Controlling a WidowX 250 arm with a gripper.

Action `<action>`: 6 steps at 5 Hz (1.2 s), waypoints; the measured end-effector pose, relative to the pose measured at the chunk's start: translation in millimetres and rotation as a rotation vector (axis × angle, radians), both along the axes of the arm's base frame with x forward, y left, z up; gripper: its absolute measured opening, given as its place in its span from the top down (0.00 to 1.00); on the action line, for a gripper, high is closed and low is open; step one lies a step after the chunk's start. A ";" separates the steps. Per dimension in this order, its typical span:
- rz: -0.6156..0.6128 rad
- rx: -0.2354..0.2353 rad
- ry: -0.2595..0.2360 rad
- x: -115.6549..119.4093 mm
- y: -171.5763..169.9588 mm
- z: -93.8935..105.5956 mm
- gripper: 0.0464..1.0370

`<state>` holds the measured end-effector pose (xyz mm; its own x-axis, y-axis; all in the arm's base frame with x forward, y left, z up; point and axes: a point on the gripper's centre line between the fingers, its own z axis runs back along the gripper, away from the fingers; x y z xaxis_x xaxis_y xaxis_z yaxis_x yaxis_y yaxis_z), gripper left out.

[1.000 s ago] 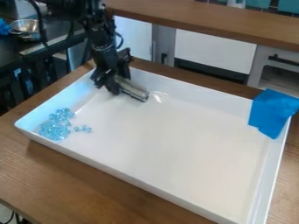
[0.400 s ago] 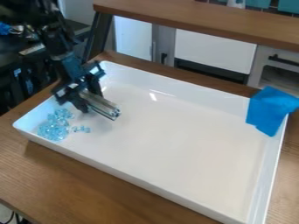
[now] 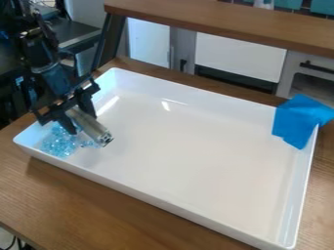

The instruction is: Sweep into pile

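Lately shifted: the claw [image 3: 81, 122] has come from the tray's far side down toward its left corner, bringing the metal cylinder [image 3: 90, 128] with it.
Claw's grip: fingers drawn in around the cylinder, which slants out into the tray with its free end low; whether that end touches the tray floor, I cannot tell.
Blue beads: the main heap [image 3: 57, 145] sits in the left corner of the white tray [image 3: 196, 166], much as it did in the earlier views, with a few stragglers [image 3: 85, 143] at its inner side, just beside the cylinder.
Tray and cloth: both have slid slightly leftward on the table [image 3: 98, 195]; the blue cloth [image 3: 295, 122] still hangs over the rim at the right corner, so the arm has perhaps nudged the tray.
Meaning for the sweep: the tool is now near enough to work, and the job looks mostly done, with the stragglers left to gather.
Next call: a low, short push of the stragglers into the heap.
Likely trouble: pressing from above could scatter beads or shove the tray again.
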<state>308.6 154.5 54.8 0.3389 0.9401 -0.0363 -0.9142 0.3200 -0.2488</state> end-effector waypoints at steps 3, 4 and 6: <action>-0.084 0.055 0.055 5.1 -2.6 12.9 0.02; -0.111 0.049 0.052 17.9 -14.3 26.5 0.03; -0.104 0.110 0.101 30.0 -16.1 33.4 0.04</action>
